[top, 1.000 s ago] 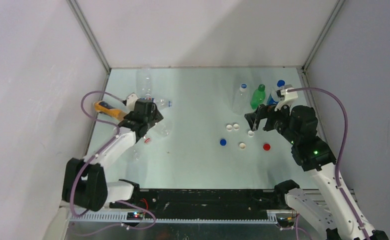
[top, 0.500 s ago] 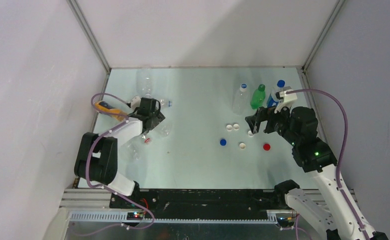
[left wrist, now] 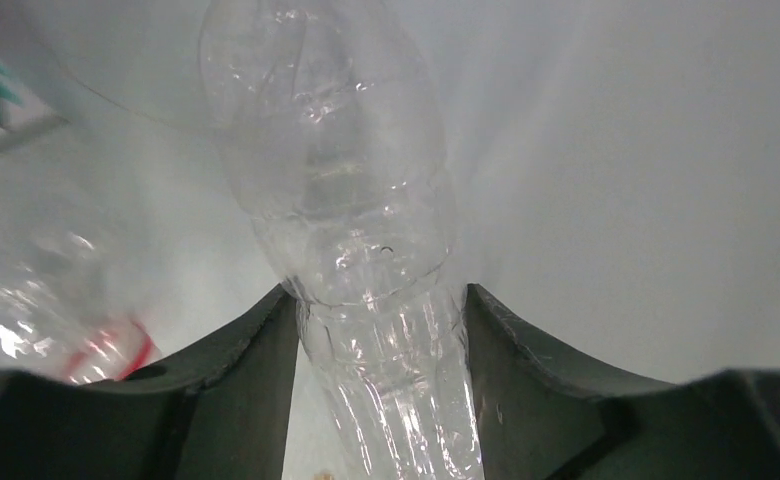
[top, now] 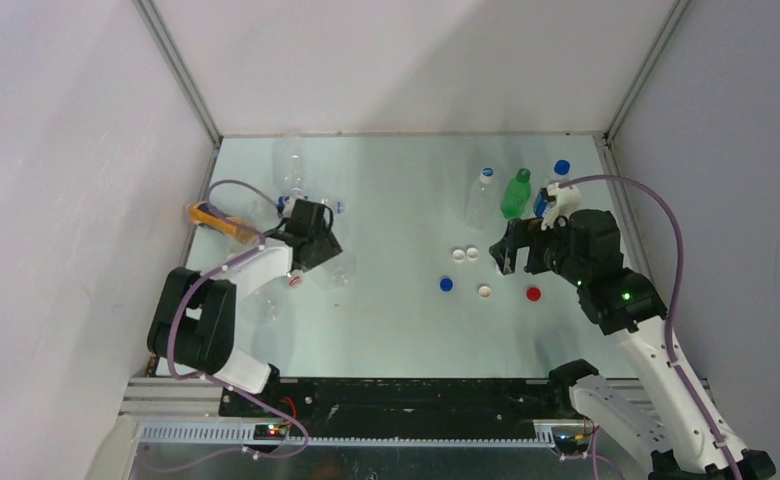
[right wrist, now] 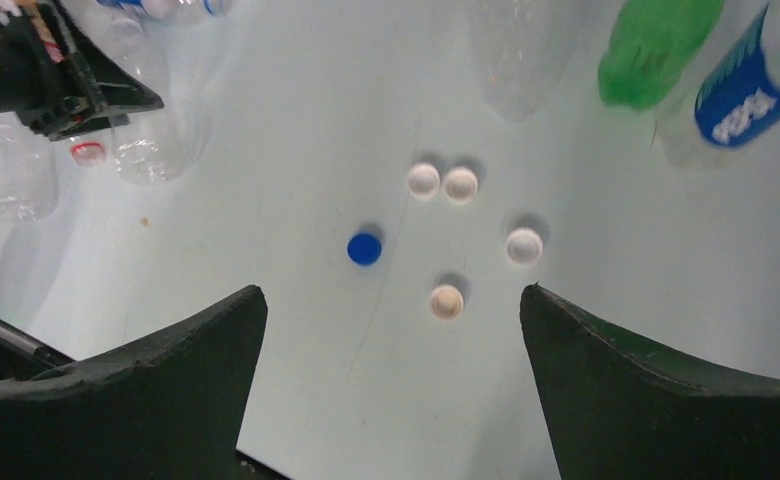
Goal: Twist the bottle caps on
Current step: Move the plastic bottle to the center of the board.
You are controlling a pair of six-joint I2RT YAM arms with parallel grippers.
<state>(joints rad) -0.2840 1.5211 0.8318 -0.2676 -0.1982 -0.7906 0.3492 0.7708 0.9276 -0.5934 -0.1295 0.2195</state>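
Observation:
My left gripper (top: 313,243) is shut on a clear bottle (left wrist: 366,250) lying on the table; both fingers (left wrist: 251,350) press its ribbed body. A second clear bottle with a red neck ring lies just left of it. My right gripper (right wrist: 391,292) hangs open above loose bottle caps: two white ones (right wrist: 423,180) side by side, a third white one (right wrist: 524,245), a blue one (right wrist: 364,248) and a cream one (right wrist: 446,301). A red cap (top: 534,294) lies nearby. The green bottle (top: 515,193), a capped clear bottle (top: 481,200) and a blue-labelled bottle (right wrist: 741,90) stand behind them.
An orange-yellow bottle (top: 214,218) lies by the left wall. Another clear bottle (top: 291,160) lies at the back left, and one with a blue neck ring lies beside my left gripper. Walls close in the table on the left, back and right.
My left gripper has closed onto the clear bottle and shifted slightly right. The right gripper has drifted a little left and nearer, still open.

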